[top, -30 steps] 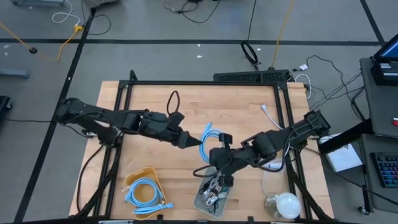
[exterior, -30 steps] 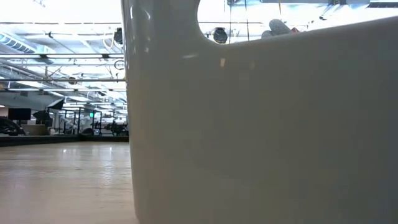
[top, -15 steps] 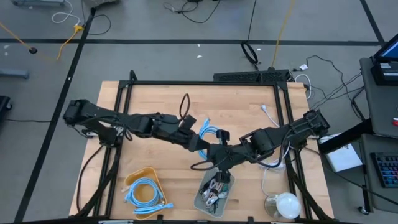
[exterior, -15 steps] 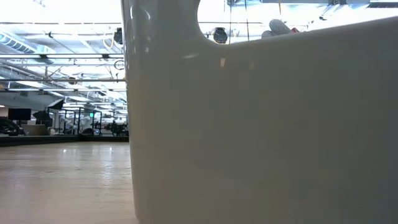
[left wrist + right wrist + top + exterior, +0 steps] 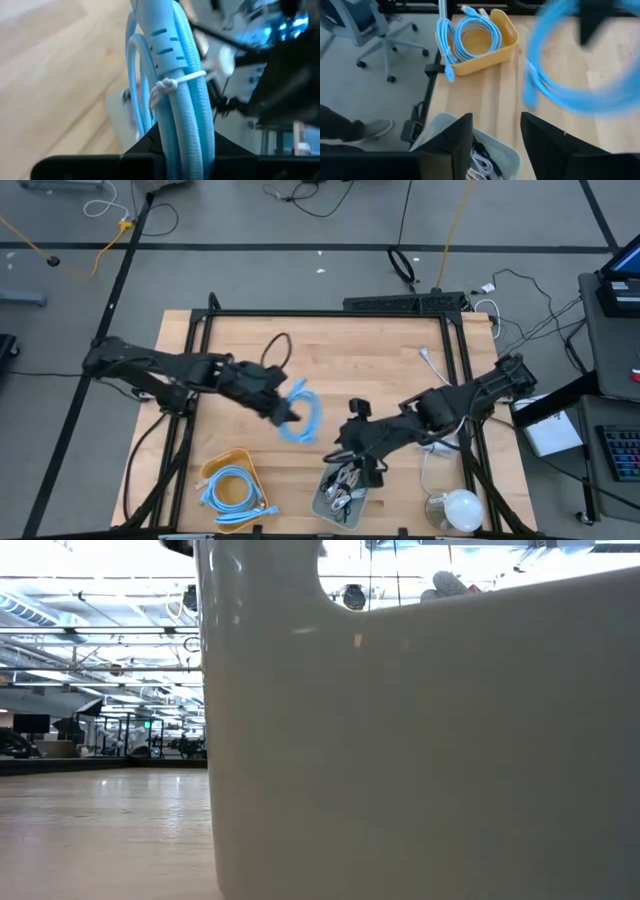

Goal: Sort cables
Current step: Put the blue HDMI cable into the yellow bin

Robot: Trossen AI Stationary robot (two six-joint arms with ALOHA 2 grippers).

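You have a light wooden table (image 5: 240,330) framed by black rails, standing on a grey floor with taped lines and loose cords trailing behind it; a chair shows past the table edge in the right wrist view. Your left gripper (image 5: 283,412) sits over the middle of the table with its jaws closed on a light-blue cable loop (image 5: 303,414), which hangs clear of the wood; the left wrist view shows the loop (image 5: 172,95), bound with a white tie, clamped between the fingers. Your right gripper (image 5: 362,465) hovers over the grey bin (image 5: 322,507) at the near edge, jaws parted and holding nothing. That bin holds thin dark and pale cable bundles (image 5: 340,485). Just left of it, the yellow bin (image 5: 212,470) holds more light-blue loops (image 5: 232,490). A round white object (image 5: 462,507) lies at the near right corner. The far half of the table is mostly bare wood. A white container wall (image 5: 420,740) fills most of the low view.
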